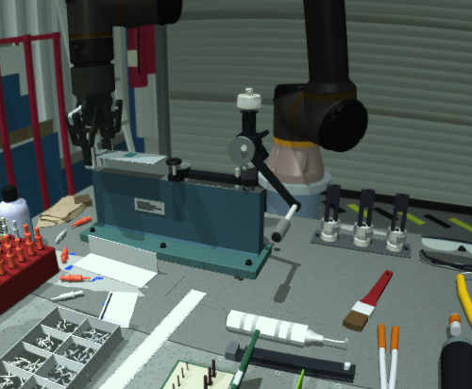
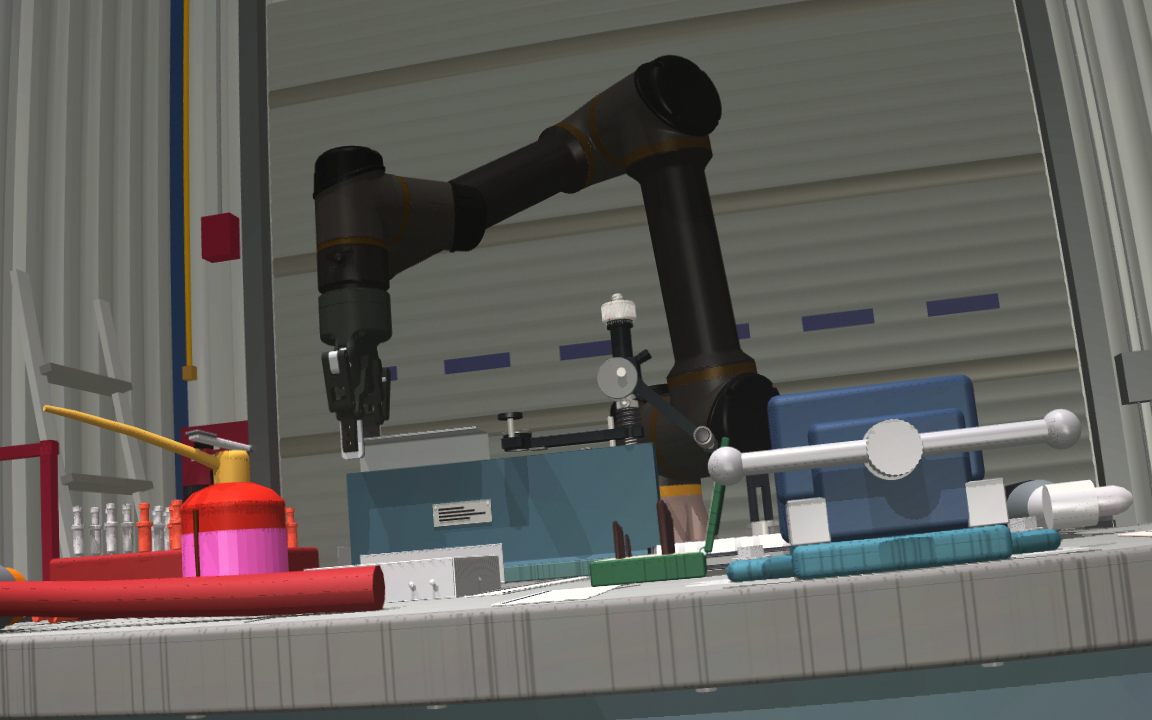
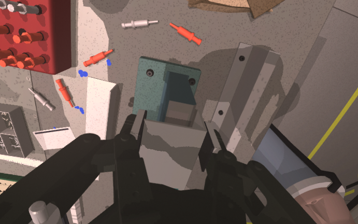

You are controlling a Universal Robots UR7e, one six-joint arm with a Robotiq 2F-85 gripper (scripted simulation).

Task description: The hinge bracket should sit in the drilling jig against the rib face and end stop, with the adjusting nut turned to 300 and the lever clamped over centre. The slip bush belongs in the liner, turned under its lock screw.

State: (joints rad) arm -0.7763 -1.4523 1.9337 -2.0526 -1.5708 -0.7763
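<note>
The hinge bracket [image 1: 130,160] [image 2: 424,443] [image 3: 171,145] is a grey angle piece. It lies along the top of the teal drilling jig [image 1: 179,212] [image 2: 504,501] at the jig's left end. My gripper [image 1: 94,153] [image 2: 355,439] [image 3: 173,125] grips the bracket's left end, closed on it from above. The black clamp arm [image 1: 207,175] with a knob runs along the jig top to the right of the bracket. The clamp lever [image 1: 273,189] hangs down to the right. The white knurled adjusting nut [image 1: 249,100] [image 2: 618,310] tops the post. I cannot pick out the slip bush.
A roller door stands behind the jig, and the arm's base [image 1: 297,174] sits behind its right end. A red pin rack [image 1: 4,264] and a parts tray [image 1: 47,344] lie front left. A spare angle bar [image 3: 247,92] lies behind the jig. Loose pins and paper lie left of the jig.
</note>
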